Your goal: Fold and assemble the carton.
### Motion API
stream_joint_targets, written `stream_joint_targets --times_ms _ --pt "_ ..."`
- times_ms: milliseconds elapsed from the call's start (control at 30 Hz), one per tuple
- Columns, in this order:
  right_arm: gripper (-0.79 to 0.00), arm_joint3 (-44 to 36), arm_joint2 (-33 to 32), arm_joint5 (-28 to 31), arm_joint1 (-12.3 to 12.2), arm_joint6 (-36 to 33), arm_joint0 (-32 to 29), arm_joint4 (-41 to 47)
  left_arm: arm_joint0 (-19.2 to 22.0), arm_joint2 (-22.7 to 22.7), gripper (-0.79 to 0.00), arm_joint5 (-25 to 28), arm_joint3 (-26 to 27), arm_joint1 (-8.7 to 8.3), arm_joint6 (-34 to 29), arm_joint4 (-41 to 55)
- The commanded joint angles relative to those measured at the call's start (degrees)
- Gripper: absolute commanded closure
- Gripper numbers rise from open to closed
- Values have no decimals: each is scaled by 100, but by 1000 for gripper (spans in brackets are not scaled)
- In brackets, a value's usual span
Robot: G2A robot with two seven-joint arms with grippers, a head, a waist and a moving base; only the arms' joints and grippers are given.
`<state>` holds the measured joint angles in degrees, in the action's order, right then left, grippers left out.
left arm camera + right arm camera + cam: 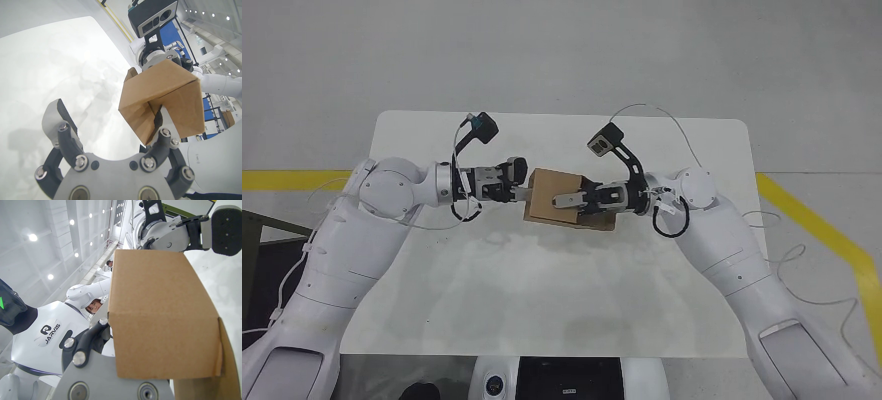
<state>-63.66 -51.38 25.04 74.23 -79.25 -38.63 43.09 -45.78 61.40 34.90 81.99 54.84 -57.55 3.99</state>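
Cardboard, light and easily creased: the carton (547, 186) hangs over the surface (542, 300), right pincer (567, 201) clamped on its wall. The left pincer (110, 113) gapes wide, one finger (159, 121) tucked into the end flaps (149, 113). Press near creases, gently.

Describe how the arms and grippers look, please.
The left arm and right arm have glossy white shells with thin looping cables at the wrists. Each carries a black wrist camera on a black bracket. The left gripper and right gripper have grey metal plates, black links, silver screws, and silver fingers with black pads.
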Motion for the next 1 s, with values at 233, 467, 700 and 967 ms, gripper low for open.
stream_joint_targets --times_ms 233,467,700,967 --pt "0 161 -31 -8 -21 -8 9 -121 -30 114 -785 29 -93 -33 19 -81" --pt "0 556 5 -72 -57 -71 92 -552 -136 386 -785 128 -189 -101 176 -234" --pt "0 1231 277 -122 18 -9 380 -1185 -374 646 -785 701 -30 -160 856 -1209" --pt "0 1843 616 -94 217 208 685 -1479 -882 919 -785 1038 541 -179 2475 -3480"
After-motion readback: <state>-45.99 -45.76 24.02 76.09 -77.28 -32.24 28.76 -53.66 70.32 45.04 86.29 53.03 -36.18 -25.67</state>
